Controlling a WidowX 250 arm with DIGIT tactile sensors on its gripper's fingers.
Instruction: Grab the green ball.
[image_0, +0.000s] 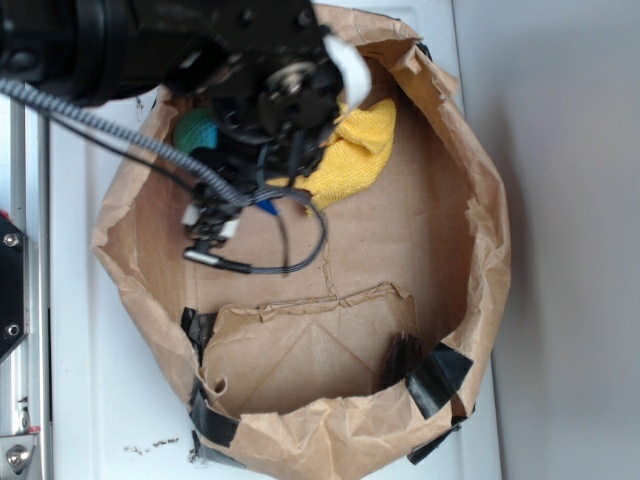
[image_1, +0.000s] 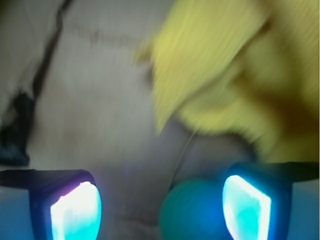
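Glowing pads (image_1: 247, 207) of the gripper (image_1: 160, 210) stand apart, clamped on nothing; the ball (image_1: 192, 212) sits low between them, touching the right-hand pad at about five o'clock. It looks light and matte, likely grippy, so squeezing across its middle should hold. Beyond, at one o'clock, lies the cloth (image_1: 220, 75) on the bag (image_0: 400, 270) floor.

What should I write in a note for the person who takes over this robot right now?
Gripper: open, low inside the paper bag, holding nothing.
Green ball: on the bag floor, just inside one finger, not centred between the two. The overhead view shows only part of it under the arm.
Yellow cloth: beside the ball.
Done: approach.
Left: centre on the ball, close, lift.
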